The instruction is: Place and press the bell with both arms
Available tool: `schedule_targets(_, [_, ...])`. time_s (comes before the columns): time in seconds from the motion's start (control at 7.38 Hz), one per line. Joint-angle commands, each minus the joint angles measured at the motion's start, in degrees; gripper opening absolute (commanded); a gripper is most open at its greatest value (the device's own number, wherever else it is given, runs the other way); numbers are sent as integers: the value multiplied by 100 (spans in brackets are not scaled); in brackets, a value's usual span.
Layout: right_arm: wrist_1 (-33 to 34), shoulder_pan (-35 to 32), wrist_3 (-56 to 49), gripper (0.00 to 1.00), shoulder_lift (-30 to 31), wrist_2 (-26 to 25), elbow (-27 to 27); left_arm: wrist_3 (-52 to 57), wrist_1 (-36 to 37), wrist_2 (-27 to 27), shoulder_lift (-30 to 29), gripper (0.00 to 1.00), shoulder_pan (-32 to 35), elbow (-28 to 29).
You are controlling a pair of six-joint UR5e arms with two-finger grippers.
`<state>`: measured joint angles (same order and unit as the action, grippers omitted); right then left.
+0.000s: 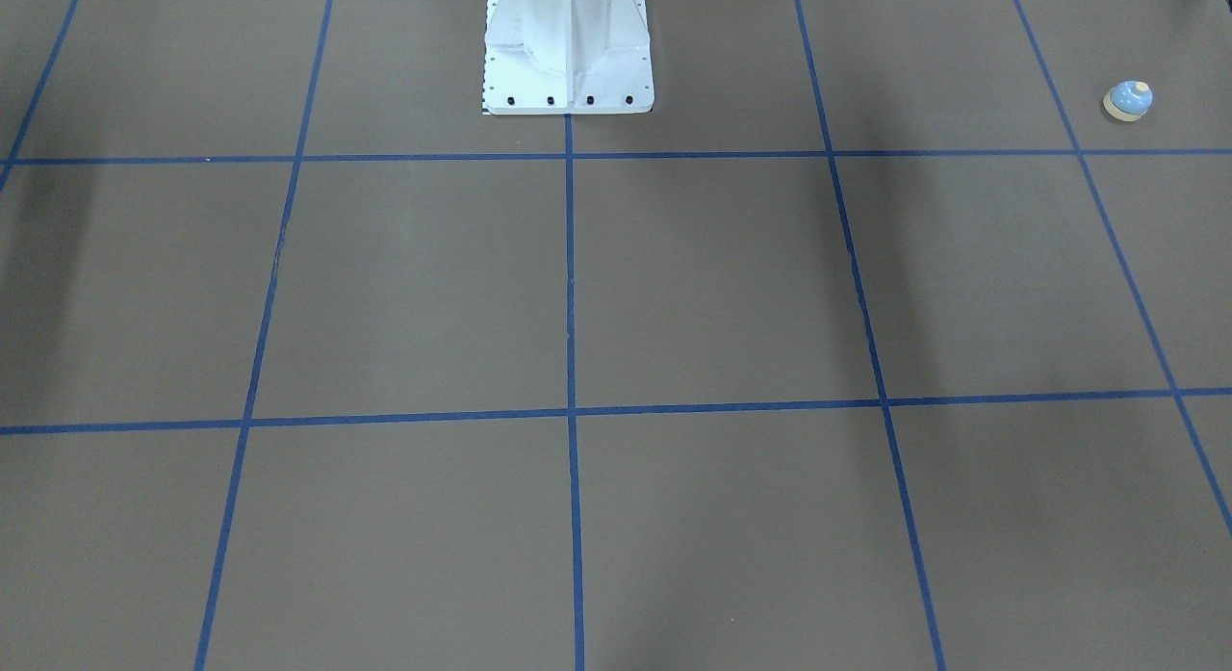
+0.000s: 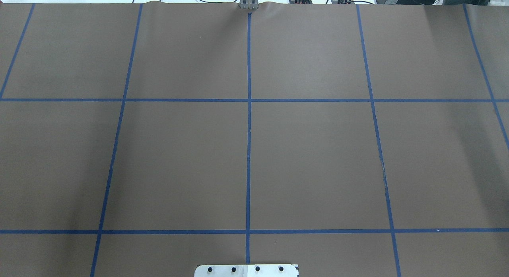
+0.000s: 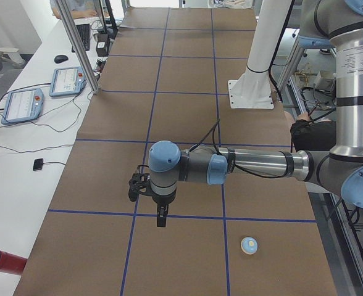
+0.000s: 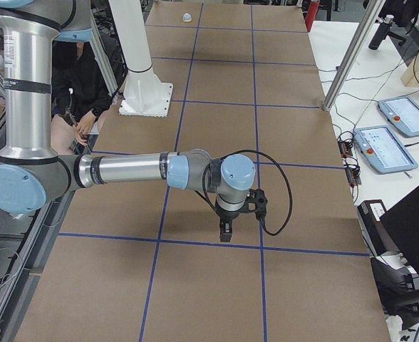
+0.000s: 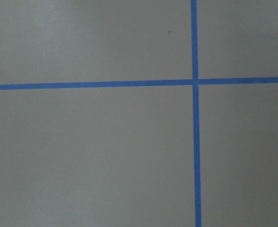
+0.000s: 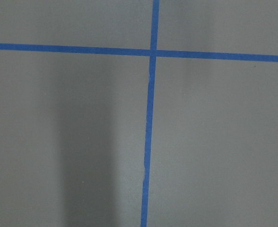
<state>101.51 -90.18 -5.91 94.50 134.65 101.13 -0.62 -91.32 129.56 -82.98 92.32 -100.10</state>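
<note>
The light-blue bell [image 1: 1127, 100] with a cream button and base stands upright on the brown mat, near the table's end on my left side. It also shows in the exterior left view [image 3: 249, 245] and far off in the exterior right view [image 4: 187, 16]. My left gripper [image 3: 161, 221] points down above the mat, well away from the bell and further from my base. My right gripper [image 4: 225, 234] points down over a blue tape line near the other end of the table. I cannot tell whether either is open or shut. The wrist views show only mat and tape.
The white bolted pedestal [image 1: 568, 50] stands at mid-table on my side. Teach pendants [image 3: 21, 105] and a metal post [image 3: 76, 43] lie along the operators' side. A red cylinder [image 3: 2, 262] lies off the mat's corner. A person [image 4: 81, 92] sits beside the pedestal.
</note>
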Motion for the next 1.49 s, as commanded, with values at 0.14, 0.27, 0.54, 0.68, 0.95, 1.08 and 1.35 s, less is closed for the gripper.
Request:
schedule_targets(0.14, [0, 0, 55, 100, -45, -9, 3, -9, 0, -1, -7, 100, -4, 0])
schedule_targets(0.27, [0, 0, 55, 100, -45, -9, 3, -9, 18, -9, -25, 100, -4, -35])
schedule_targets(0.54, [0, 0, 64, 100, -37, 0, 12, -9, 471, -88, -104, 100, -12, -393])
schedule_targets(0.68, [0, 0, 64, 100, -37, 9, 21, -9, 1162, -454, -87, 100, -21, -1014])
schedule_targets(0.95, [0, 0, 64, 100, 7, 9, 21, -148, 2438, -703, -86, 100, -196, -2114])
schedule_targets(1.08, [0, 0, 64, 100, 33, 9, 21, -645, 2774, -1104, -95, 100, -510, -2597])
schedule_targets(1.35, [0, 0, 64, 100, 42, 9, -6, -1630, 3076, -1398, -78, 100, -1004, -3119])
